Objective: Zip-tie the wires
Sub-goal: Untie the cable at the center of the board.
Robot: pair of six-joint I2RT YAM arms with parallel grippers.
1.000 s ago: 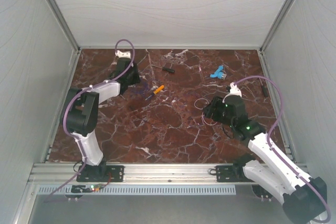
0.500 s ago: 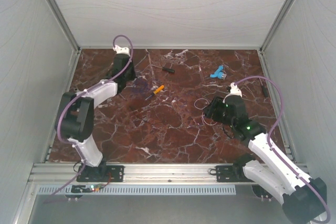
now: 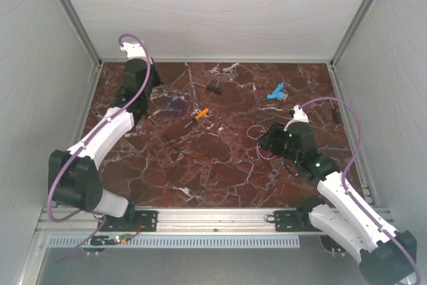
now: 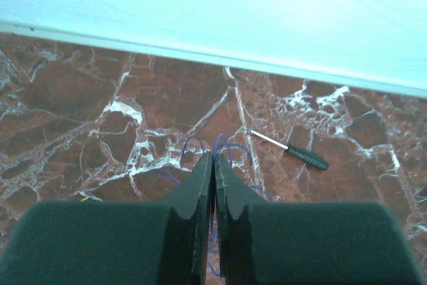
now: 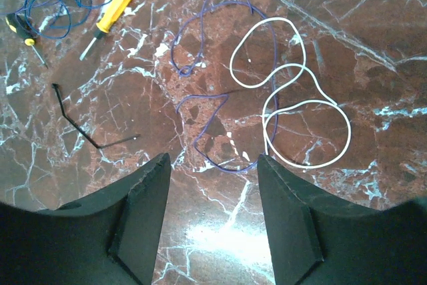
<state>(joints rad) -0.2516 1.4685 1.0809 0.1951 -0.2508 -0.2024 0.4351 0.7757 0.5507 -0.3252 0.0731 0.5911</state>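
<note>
Wires (image 3: 177, 106) lie in two groups on the marble table (image 3: 220, 171). A blue-purple tangle sits far left of centre, just left of the orange-handled screwdriver (image 3: 200, 113). A second group, the white loop (image 5: 269, 118) and a purple strand beside it, lies right of centre, directly under the right gripper (image 5: 213, 161).

Left gripper (image 4: 213, 158): positioned at the far left, jaws pressed together. A thin blue strand shows along the slit between them. Whether it is pinched cannot be determined.

Right gripper: jaws apart, nothing between them, above the table.

The black-handled screwdriver (image 4: 303, 156) lies beyond the left gripper, to its right, near the far wall.
</note>
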